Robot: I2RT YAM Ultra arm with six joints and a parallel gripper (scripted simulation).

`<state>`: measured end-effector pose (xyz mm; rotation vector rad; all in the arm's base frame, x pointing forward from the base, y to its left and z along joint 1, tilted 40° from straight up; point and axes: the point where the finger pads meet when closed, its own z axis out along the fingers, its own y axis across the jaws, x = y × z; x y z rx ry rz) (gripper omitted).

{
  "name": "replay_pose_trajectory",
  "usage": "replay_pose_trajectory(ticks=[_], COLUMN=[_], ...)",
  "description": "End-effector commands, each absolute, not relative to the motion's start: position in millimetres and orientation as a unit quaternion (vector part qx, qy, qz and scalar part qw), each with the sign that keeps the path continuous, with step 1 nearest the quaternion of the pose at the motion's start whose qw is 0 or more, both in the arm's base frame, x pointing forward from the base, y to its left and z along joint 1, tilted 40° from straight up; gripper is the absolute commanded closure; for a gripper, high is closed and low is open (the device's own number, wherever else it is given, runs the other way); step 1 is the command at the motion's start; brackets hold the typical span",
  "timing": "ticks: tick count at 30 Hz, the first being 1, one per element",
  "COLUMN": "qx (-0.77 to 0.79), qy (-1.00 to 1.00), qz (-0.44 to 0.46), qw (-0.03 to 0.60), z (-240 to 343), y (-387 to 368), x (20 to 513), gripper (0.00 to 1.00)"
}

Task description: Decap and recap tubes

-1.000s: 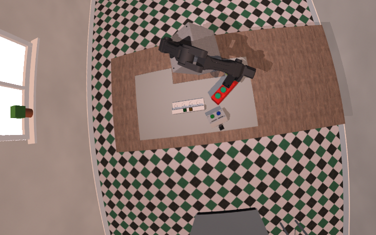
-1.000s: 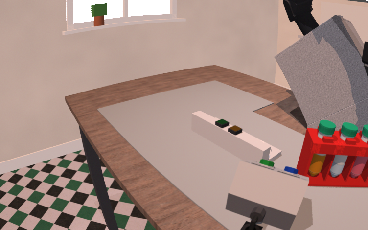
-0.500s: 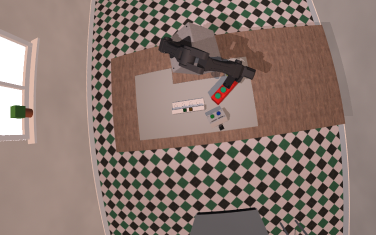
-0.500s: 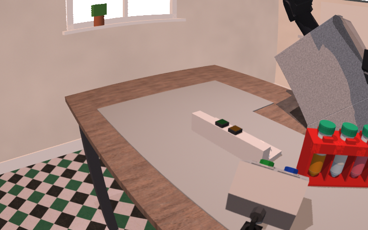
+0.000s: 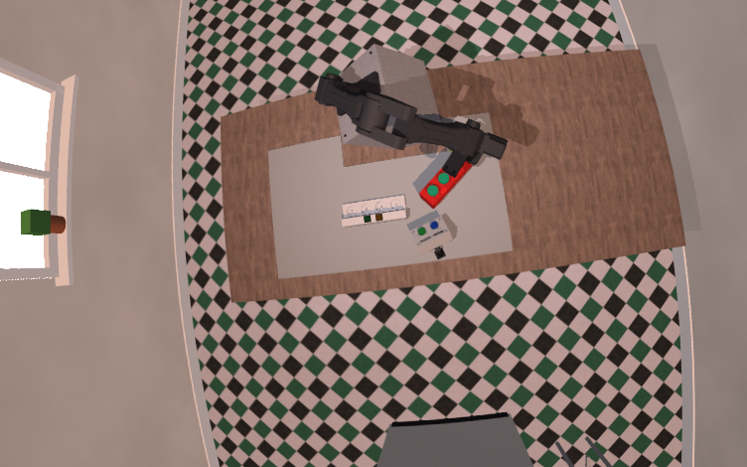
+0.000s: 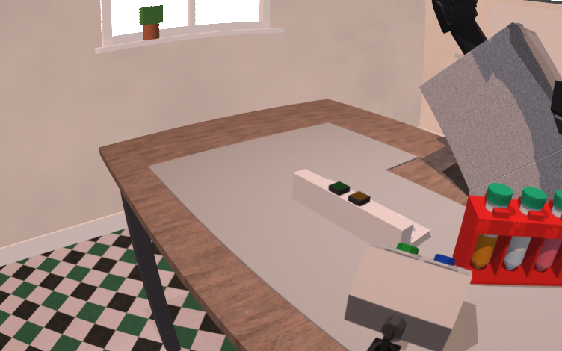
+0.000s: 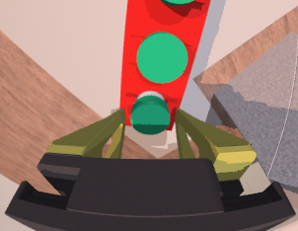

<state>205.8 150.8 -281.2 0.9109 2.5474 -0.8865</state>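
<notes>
While half open, pincer [image 7: 151, 134] | green cap [image 7: 151, 115] between fingers, untouched.

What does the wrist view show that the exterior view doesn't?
Only the wrist view shows the claw, open and empty, its fingers straddling a green cap without touching. Only the exterior view shows the tubes' coloured liquids, the lamps, both keys and the window plant. Both show the red station and green caps.
</notes>
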Motion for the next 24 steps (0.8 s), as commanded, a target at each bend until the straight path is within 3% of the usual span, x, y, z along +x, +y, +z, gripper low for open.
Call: replay_pose_trajectory(ticks=[1, 6, 7, 21, 24], qx=[0.314, 0.314, 0.314, 0.314, 0.247], qy=[0.886, 0.886, 0.886, 0.886, 0.908], qz=[-0.303, -0.303, -0.303, -0.303, -0.314], qw=[0.153, 0.153, 0.153, 0.153, 0.13], z=[-279.6, -280.3, -280.3, -280.3, -280.3], y=[154.1, 153.4, 153.4, 153.4, 153.5], x=[209.2, 209.3, 209.3, 209.3, 209.3], gripper=[0.51, 0.51, 1.0, 1.0, 1.0])
